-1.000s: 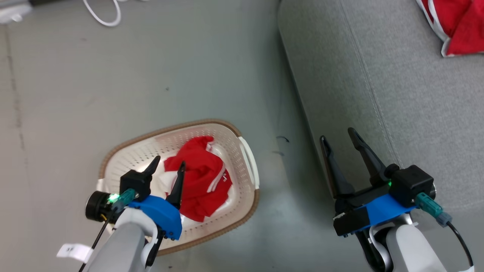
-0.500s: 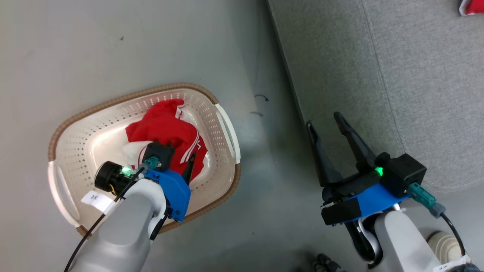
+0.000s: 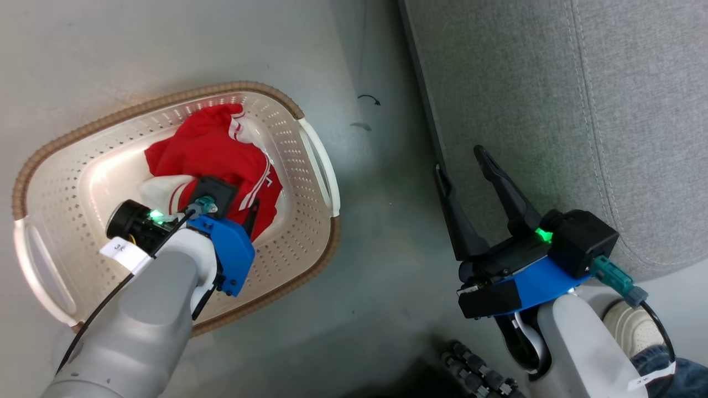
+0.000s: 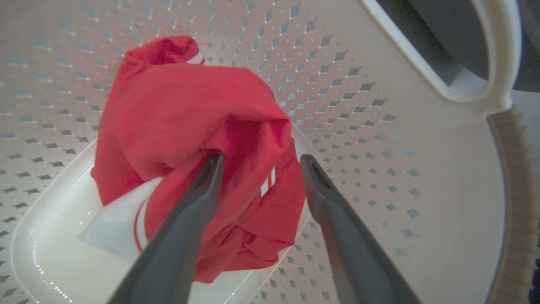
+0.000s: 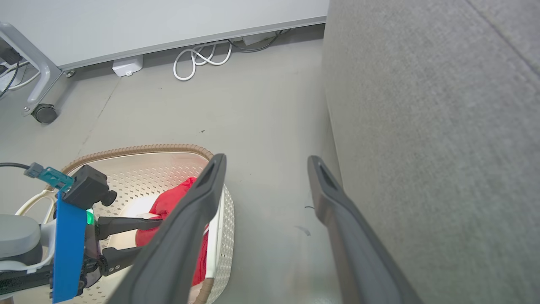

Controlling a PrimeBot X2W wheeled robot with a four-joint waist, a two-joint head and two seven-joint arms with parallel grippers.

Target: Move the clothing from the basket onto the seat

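Clothing [image 3: 210,155] lies bunched in the basket [image 3: 166,100], on the half nearer the seat [image 3: 553,110]. It is red with white stripes, and a white-trimmed edge pokes out on the side nearer the robot. The basket stands on the grey floor [image 3: 376,249], just beside the seat's front edge but not touching it.

Left gripper [image 4: 262,159] is down inside the basket with its jaws apart. In the left wrist view one finger presses into a fold of the red fabric. The other stands at the pile's far side, close to the perforated wall. Part of the bundle sits between the two fingers, but they are not closed on it.

Right gripper [image 3: 460,160] hangs over the floor at the foot of the seat, one finger overlapping the grey upholstery in the head view. Jaws spread wide, nothing between them.

Seat surface, as far as seen, is bare grey fabric with a stitched seam.

A person's pale shoe [image 3: 625,329] and blue trouser leg show at the lower right. A coiled white cable [image 5: 198,63] lies by the far wall.
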